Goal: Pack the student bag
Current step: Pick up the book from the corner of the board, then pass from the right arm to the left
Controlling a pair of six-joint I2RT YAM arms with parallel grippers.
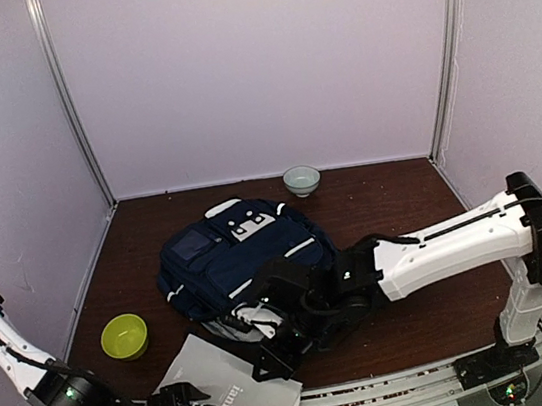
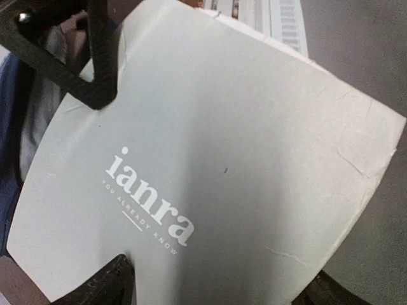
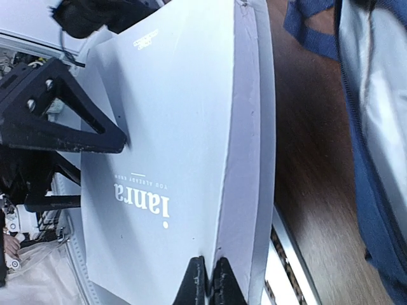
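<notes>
Under your left claw [image 2: 216, 295], the grey booklet [image 2: 210, 159] lay between wide-open jaws | your right claw [image 3: 206, 283] was clamped shut on the booklet's edge | student bag [image 1: 243, 252] sat just beyond your right claw.

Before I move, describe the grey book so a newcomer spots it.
Find the large navy blue fabric backpack mid-table. Nearer the arms, at the table's near edge, is a thin pale grey book: the only flat thing, with 'ianra' in white.
</notes>
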